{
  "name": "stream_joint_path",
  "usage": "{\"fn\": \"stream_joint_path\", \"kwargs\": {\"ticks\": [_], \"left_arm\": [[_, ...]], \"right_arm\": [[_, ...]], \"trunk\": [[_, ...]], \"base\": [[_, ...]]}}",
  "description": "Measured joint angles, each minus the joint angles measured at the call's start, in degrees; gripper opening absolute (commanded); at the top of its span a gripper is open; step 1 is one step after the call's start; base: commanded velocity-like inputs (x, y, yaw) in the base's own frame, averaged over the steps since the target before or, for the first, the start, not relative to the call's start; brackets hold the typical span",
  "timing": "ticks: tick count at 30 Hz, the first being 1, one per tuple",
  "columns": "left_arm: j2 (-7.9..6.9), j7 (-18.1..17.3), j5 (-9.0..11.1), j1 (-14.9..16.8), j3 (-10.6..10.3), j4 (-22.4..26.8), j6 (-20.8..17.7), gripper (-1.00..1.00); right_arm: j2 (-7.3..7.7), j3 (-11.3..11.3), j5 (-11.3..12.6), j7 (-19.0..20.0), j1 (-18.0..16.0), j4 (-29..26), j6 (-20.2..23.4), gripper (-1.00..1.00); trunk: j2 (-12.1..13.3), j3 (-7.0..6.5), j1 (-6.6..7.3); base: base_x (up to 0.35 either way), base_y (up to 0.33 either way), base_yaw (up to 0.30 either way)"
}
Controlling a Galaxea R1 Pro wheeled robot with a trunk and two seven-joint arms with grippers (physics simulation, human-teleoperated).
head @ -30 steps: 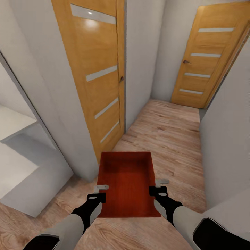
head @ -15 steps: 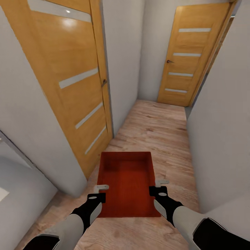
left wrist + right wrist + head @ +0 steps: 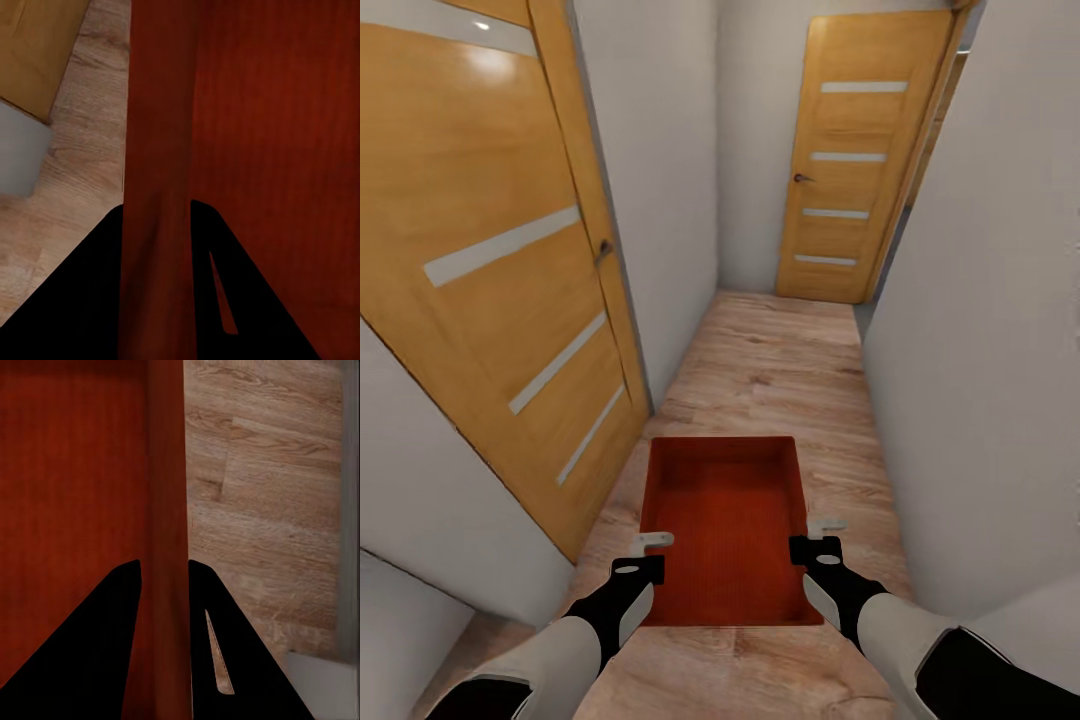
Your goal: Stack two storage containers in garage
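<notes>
One orange-red storage container (image 3: 725,520), open-topped and empty, hangs in front of me above the light wood-plank floor (image 3: 780,370) of a narrow hallway. My left gripper (image 3: 651,556) is shut on its left wall (image 3: 157,187). On the opposite side my right gripper (image 3: 812,538) is shut on the right wall (image 3: 166,510). In both wrist views the dark fingers straddle the thin wall. The second container is out of view.
An oak door (image 3: 500,270) with frosted strips stands close on the left. Another such door (image 3: 855,160) closes the hallway's far end. White walls (image 3: 980,330) hem in both sides. A dark gap (image 3: 915,190) opens at the right, beside the far door.
The view has swung and advanced: the left door has slid toward the picture's left and grown, and the far door has shifted left. Container and grippers keep their places in the picture.
</notes>
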State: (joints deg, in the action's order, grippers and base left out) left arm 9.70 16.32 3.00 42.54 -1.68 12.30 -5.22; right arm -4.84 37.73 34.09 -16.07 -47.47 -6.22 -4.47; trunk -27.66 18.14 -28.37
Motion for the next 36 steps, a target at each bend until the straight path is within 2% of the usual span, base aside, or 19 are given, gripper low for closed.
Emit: {"fn": "stream_joint_path", "kwargs": {"ticks": [36], "left_arm": [[0.06,0.1,-0.1,0.0,0.0,0.1,0.0,-1.0]], "right_arm": [[0.07,0.1,0.2,0.0,0.0,-0.1,0.0,-1.0]], "trunk": [[0.0,0.0,0.0]], "base": [[0.325,0.0,-0.012]]}}
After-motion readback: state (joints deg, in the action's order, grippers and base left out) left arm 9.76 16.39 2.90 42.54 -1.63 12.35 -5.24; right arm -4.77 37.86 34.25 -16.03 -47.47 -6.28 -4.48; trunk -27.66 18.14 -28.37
